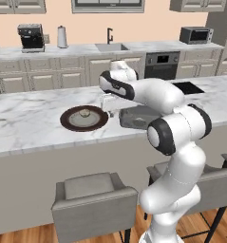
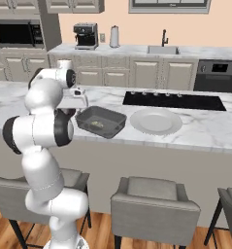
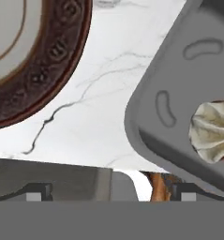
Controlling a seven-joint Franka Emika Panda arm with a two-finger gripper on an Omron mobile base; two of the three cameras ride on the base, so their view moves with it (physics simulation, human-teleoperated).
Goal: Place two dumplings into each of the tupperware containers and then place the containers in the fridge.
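Your gripper (image 1: 107, 105) hangs over the marble counter (image 1: 29, 123), above the gap between the dark brown plate (image 1: 84, 118) and the grey tupperware container (image 1: 136, 117); its jaws stand wide apart and hold nothing; in the hand view one finger tip (image 3: 36, 193) rises near the bottom left and the other near the bottom right, with bare counter between plate rim and tub corner.

You can see one dumpling (image 1: 85, 113) lying on the dark brown plate's pale centre; it sits a little behind the middle of the plate, apart from the gripper.

Another dumpling (image 3: 214, 132) lies inside the tupperware container, a crinkled cream lump against the tub's floor in the hand view; from the right base view it shows as a small pale spot (image 2: 97, 124) in the container's bottom.

The container rests on the counter just to the right of the dark plate, near the counter's front edge; in the right base view a white round plate (image 2: 156, 121) sits just beside it on its far side from the arm, and behind that lies the black cooktop (image 2: 173, 100).

Grey stools (image 1: 93, 199) stand below the counter's front.
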